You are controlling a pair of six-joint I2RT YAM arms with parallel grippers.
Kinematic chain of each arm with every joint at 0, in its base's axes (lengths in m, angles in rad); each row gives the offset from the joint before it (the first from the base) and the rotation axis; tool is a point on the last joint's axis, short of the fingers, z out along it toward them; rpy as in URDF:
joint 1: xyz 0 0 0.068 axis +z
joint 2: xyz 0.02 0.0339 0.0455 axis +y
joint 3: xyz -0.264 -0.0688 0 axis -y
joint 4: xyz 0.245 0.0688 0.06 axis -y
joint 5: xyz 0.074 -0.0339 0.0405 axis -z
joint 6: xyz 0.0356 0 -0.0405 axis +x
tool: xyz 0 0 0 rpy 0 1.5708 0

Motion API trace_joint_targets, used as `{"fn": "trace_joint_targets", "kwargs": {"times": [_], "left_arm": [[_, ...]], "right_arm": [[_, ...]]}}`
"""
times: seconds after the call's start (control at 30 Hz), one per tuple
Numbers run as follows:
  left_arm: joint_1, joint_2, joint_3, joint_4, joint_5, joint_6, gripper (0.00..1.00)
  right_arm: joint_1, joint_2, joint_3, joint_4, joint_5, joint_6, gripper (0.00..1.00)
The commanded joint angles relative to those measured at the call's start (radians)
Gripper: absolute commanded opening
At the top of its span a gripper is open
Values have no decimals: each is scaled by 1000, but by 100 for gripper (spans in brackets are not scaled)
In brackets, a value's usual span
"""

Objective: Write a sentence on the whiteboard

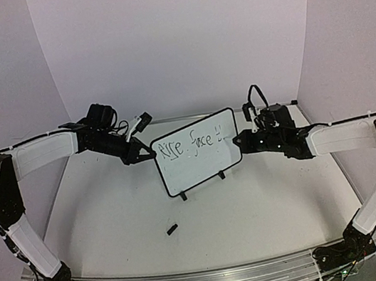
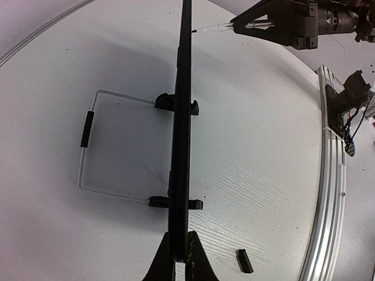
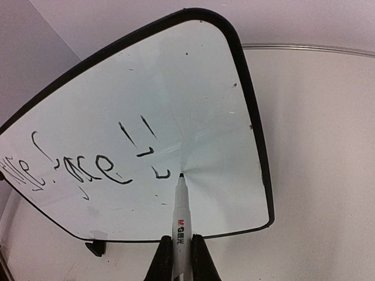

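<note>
White table [image 1: 257, 208] with upright whiteboard [image 1: 203, 167], pale lilac walls [image 1: 178, 41] behind.

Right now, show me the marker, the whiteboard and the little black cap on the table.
marker [image 3: 180, 211]: right wrist view, white barrel.
whiteboard [image 1: 203, 169]: top view, blank lower face.
cap [image 1: 172, 228]: top view, its middle.

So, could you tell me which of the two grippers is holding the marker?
The right gripper: it grips the marker, tip on the whiteboard face. The left gripper clamps the board's edge instead.
</note>
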Motion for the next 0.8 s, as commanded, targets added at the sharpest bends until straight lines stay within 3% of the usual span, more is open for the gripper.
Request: {"fn": "trace_joint_targets", "kwargs": {"times": [0.0, 0.77], "left_arm": [[-19, 56, -13, -122, -74, 46, 0], [-19, 58, -14, -122, -74, 45, 0]], "right_arm": [[-3, 20, 60, 19, 8, -10, 0], [-14, -7, 79, 1, 73, -31, 0]]}}
